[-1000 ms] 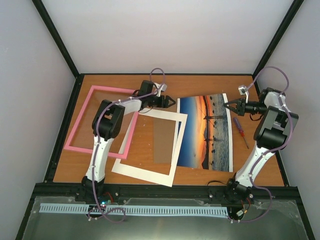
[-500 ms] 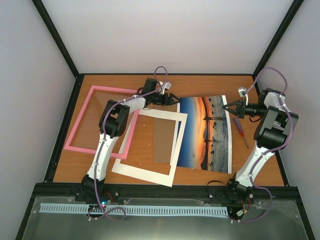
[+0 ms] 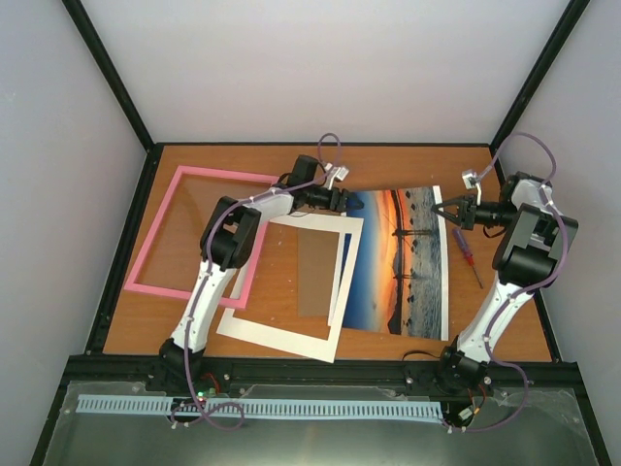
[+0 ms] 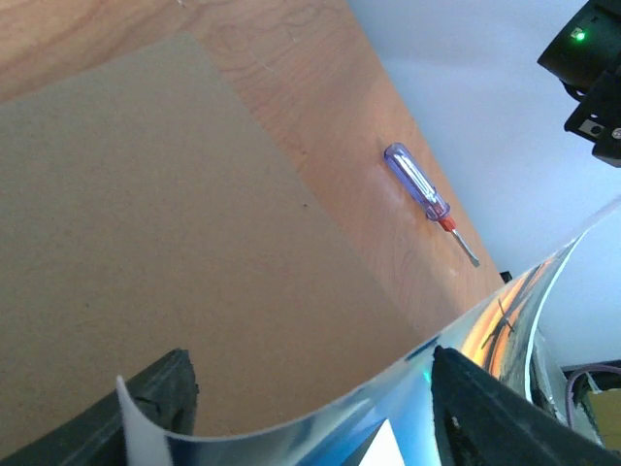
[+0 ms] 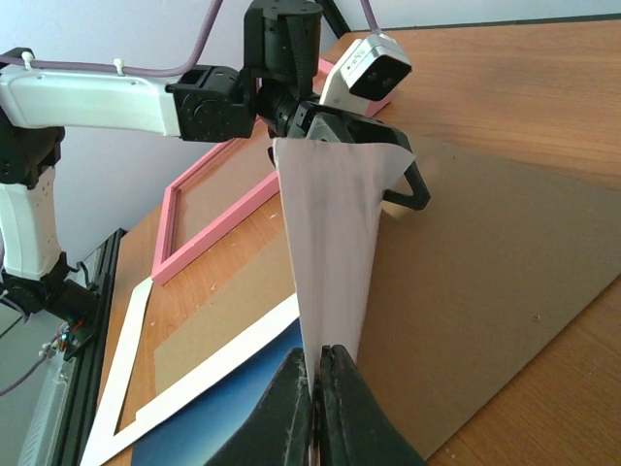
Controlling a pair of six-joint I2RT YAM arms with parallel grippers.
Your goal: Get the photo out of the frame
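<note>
The photo (image 3: 403,267), an orange sunset over blue water, lies on the table right of centre with its far edge lifted. My right gripper (image 3: 444,212) is shut on that edge; in the right wrist view its jaws (image 5: 318,374) pinch the photo's white back (image 5: 335,243). My left gripper (image 3: 342,201) is at the photo's far left corner. In the left wrist view it (image 4: 310,361) stands open, with the photo's curled edge (image 4: 320,422) spanning the gap between its fingers. The pink frame (image 3: 194,233) lies apart at the left, with no photo in it.
A cream mat (image 3: 291,282) with a cut-out window lies between frame and photo, overlapping both. A brown hardboard (image 5: 485,282) lies under the photo. A small screwdriver (image 3: 469,254) rests right of the photo. Black rails (image 3: 126,243) and grey walls bound the table.
My left gripper has moved slightly right, to the photo's far left corner. The right gripper has stayed shut on the photo's edge.
</note>
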